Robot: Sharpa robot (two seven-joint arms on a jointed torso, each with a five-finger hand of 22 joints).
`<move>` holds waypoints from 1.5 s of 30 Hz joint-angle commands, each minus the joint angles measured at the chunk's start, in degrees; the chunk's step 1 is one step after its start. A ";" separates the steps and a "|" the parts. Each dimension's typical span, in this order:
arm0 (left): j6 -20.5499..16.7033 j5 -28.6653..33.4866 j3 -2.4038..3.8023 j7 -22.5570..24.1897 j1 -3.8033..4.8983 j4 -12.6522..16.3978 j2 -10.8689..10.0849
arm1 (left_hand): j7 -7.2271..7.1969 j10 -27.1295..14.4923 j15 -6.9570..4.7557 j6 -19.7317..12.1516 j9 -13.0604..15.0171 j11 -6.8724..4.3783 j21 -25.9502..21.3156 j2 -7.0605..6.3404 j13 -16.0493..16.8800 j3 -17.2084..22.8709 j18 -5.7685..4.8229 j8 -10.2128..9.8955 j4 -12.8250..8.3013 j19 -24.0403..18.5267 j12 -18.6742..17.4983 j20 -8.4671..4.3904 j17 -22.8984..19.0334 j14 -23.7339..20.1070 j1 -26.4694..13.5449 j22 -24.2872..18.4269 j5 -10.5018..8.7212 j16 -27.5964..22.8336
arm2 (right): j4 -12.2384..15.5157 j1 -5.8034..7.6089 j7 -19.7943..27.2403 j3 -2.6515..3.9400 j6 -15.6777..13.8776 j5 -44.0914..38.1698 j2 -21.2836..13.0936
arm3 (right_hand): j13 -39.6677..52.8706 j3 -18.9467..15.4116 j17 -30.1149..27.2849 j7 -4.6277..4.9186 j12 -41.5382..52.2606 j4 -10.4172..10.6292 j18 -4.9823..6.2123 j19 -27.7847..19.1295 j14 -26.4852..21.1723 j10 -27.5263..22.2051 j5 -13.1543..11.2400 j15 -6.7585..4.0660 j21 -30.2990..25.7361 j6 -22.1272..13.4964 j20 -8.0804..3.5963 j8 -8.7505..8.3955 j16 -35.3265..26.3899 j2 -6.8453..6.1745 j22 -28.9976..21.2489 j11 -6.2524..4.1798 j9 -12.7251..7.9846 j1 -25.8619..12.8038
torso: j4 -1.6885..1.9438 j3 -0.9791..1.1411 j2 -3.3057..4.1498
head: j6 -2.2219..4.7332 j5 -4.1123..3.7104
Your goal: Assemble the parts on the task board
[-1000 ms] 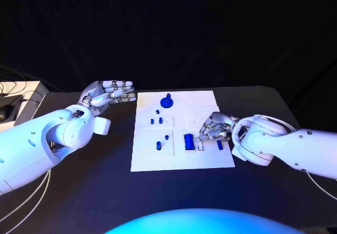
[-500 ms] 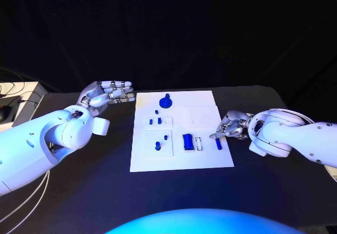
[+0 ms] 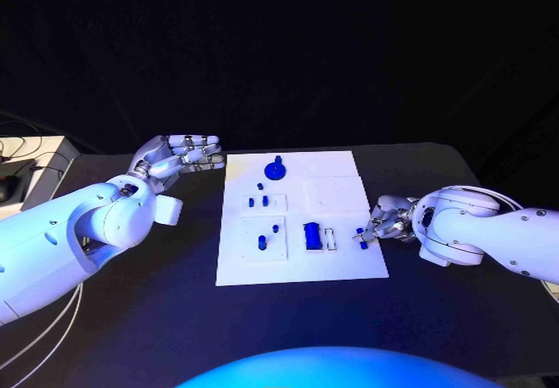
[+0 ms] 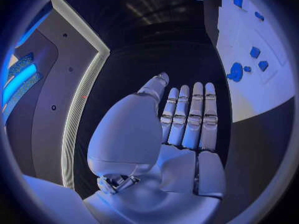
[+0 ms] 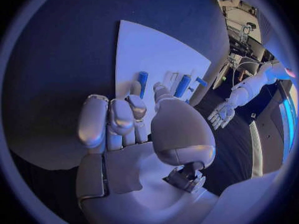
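Observation:
The white task board (image 3: 338, 190) lies mid-table with several blue parts on it: a round knob (image 3: 276, 170) at the far end, a thick cylinder (image 3: 313, 235), and small pegs (image 3: 261, 240). A slim blue peg (image 3: 363, 240) lies by the board's right edge, seen also in the right wrist view as peg (image 5: 142, 82). My right hand (image 3: 387, 221) hovers at that edge with its fingers curled; its fingertips (image 5: 136, 104) sit right beside the peg and hold nothing. My left hand (image 3: 181, 155) is raised left of the board, empty, with its fingers (image 4: 190, 117) straight and side by side.
The board (image 4: 255, 69) and knob (image 4: 235, 72) lie beside the left hand. A small white block (image 3: 329, 239) sits next to the cylinder (image 5: 182, 86). Cables and a dark object (image 3: 10, 186) lie off the table's far left corner.
My right hand has drawn back from over the board's right part to its right edge. The slim peg, the other parts and the left hand stay where they were.

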 commanded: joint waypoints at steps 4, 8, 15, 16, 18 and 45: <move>0.92 0.28 0.04 0.47 -0.03 0.09 -0.03 | 0.23 -0.12 -0.15 -0.18 -0.01 0.10 -0.14 -0.03 -0.05 -0.15 -0.55 0.03 0.15 -0.38 0.06 -0.12 0.06 -0.11 0.21 -0.05 0.20 -0.21 | 0.29 -0.18 -3.20 -0.01 0.80 -2.85 0.26 | 0.19 0.60 0.31 -0.36 0.48 1.51 -0.53 2.89 0.19 0.23 -0.07 -0.40 0.46 -0.30 -0.52 1.03 0.47 -0.81 8.81 -0.34 2.13 -0.84 | 0.05 -0.05 0.04 | -0.39 -0.11; 0.93 0.29 0.04 0.45 -0.03 0.09 -0.09 | 0.23 -0.12 -0.15 -0.18 -0.01 0.10 -0.14 -0.03 -0.05 -0.15 -0.55 0.03 0.15 -0.38 0.06 -0.12 0.06 -0.11 0.21 -0.05 0.20 -0.21 | 0.12 -0.32 -3.70 -0.01 1.39 -3.27 0.47 | 0.22 0.72 0.46 -0.53 0.47 1.98 -0.59 2.90 0.19 0.25 -0.11 -0.48 0.60 -0.39 -0.60 1.68 0.50 -0.89 8.84 -0.44 3.39 -1.24 | 0.05 -0.05 0.10 | -0.44 -0.20; 0.95 0.30 0.04 0.41 -0.03 0.11 -0.14 | 0.22 -0.10 -0.15 -0.18 -0.01 0.11 -0.14 0.02 -0.05 -0.24 -0.54 0.03 0.23 -0.39 0.06 -0.11 0.06 -0.12 0.20 -0.05 0.22 -0.21 | -0.46 -0.84 -4.29 -0.03 1.94 -4.50 1.27 | 0.22 1.04 0.58 -0.54 0.42 2.55 -0.62 2.88 0.20 0.22 -0.21 -0.48 0.62 -0.57 -0.64 1.88 0.53 -1.29 8.84 -0.43 3.97 -1.47 | -0.03 0.04 0.07 | -0.53 -0.17; 0.95 0.30 0.04 0.40 -0.03 0.11 -0.14 | 0.22 -0.10 -0.15 -0.18 -0.01 0.11 -0.14 0.02 -0.05 -0.24 -0.54 0.03 0.23 -0.39 0.06 -0.11 0.06 -0.12 0.20 -0.05 0.22 -0.21 | -0.53 -0.91 -4.32 -0.03 1.92 -4.77 1.42 | 0.22 1.04 0.58 -0.54 0.42 2.55 -0.62 2.88 0.20 0.22 -0.21 -0.48 0.62 -0.57 -0.64 1.88 0.53 -1.29 8.84 -0.43 3.97 -1.47 | -0.05 0.04 0.08 | -0.48 -0.16; 0.97 0.30 0.04 0.38 -0.03 0.11 -0.13 | 0.22 -0.10 -0.15 -0.18 -0.01 0.11 -0.14 0.02 -0.05 -0.24 -0.54 0.03 0.23 -0.39 0.06 -0.11 0.06 -0.12 0.20 -0.05 0.22 -0.21 | -0.68 -1.11 -4.38 -0.04 1.94 -5.71 1.79 | 0.22 1.13 0.52 -0.51 0.40 2.35 -0.60 2.86 0.19 0.19 -0.17 -0.47 0.50 -0.62 -0.63 1.83 0.46 -1.36 8.80 -0.42 4.00 -1.23 | -0.03 0.03 0.07 | -0.52 -0.16; 0.89 0.36 0.04 0.11 -0.03 0.08 -0.13 | 0.48 -0.24 -0.14 -0.34 -0.01 0.17 -0.14 0.18 -0.05 -0.34 -0.50 0.03 0.54 -0.37 0.05 -0.09 0.07 -0.12 0.36 -0.05 0.23 -0.21 | -2.43 -2.52 -1.10 -0.17 3.79 -3.73 3.61 | 0.12 17.66 0.58 -0.20 0.29 -14.47 -0.75 2.60 0.11 -0.64 12.89 -0.61 0.26 -2.60 -0.76 0.91 -0.06 2.23 8.79 -0.41 3.51 5.30 | 0.00 -0.05 -0.03 | -0.79 -0.29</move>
